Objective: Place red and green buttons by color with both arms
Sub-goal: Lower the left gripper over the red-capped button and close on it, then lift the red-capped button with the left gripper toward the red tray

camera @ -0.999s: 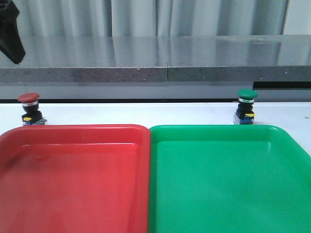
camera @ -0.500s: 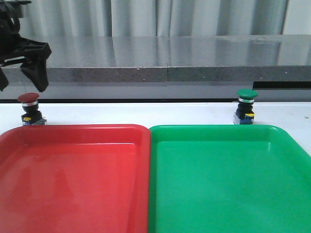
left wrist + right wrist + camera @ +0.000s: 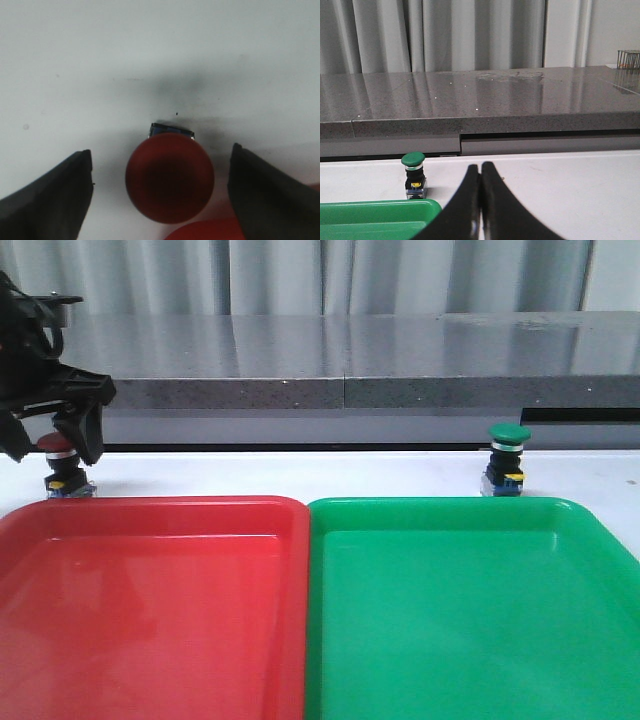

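The red button (image 3: 58,462) stands upright on the white table behind the red tray (image 3: 150,610). My left gripper (image 3: 50,445) is open, one finger on each side of its dark red cap, apart from it. In the left wrist view the cap (image 3: 170,180) sits between the two fingers (image 3: 55,197) with gaps on both sides. The green button (image 3: 507,460) stands upright behind the green tray (image 3: 470,610). It also shows in the right wrist view (image 3: 414,175), to the side of my right gripper (image 3: 480,172), which is shut and empty. The right gripper is out of the front view.
The two trays lie side by side at the front and fill most of the table. A grey stone ledge (image 3: 340,380) runs across behind the buttons, with curtains beyond. The green tray's corner (image 3: 380,215) lies beside the right fingers.
My left gripper has come down from the upper left and now straddles the red button's cap. The buttons and trays have not moved.
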